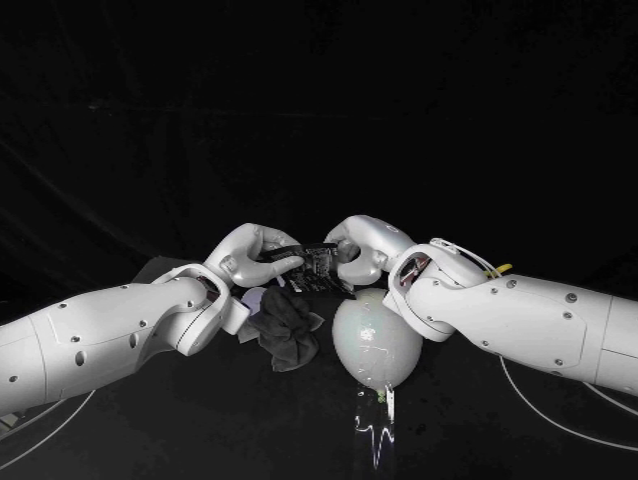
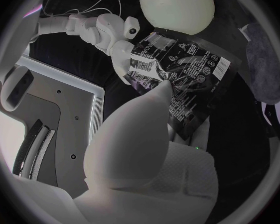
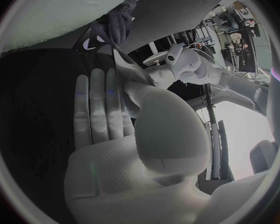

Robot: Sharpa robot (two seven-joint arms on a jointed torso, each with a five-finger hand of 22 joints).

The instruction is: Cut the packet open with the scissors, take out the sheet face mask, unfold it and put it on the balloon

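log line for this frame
left hand: holds packet | right hand: holds packet | balloon: on table, no mask | dark cloth: beside balloon

The table (image 1: pixel 233 430) lay dim and black; pale light gleamed on the balloon (image 1: pixel 377 342) below the fingers (image 1: pixel 262 240); wrist views curved at their rims.

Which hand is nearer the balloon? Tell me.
The right hand, close beside the balloon; the left hand grips the packet from beside the dark cloth.

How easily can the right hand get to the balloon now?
Likely not yet: the right hand holds the packet together with the left hand. The balloon lies close below it, nothing between, so yes once it lets go.
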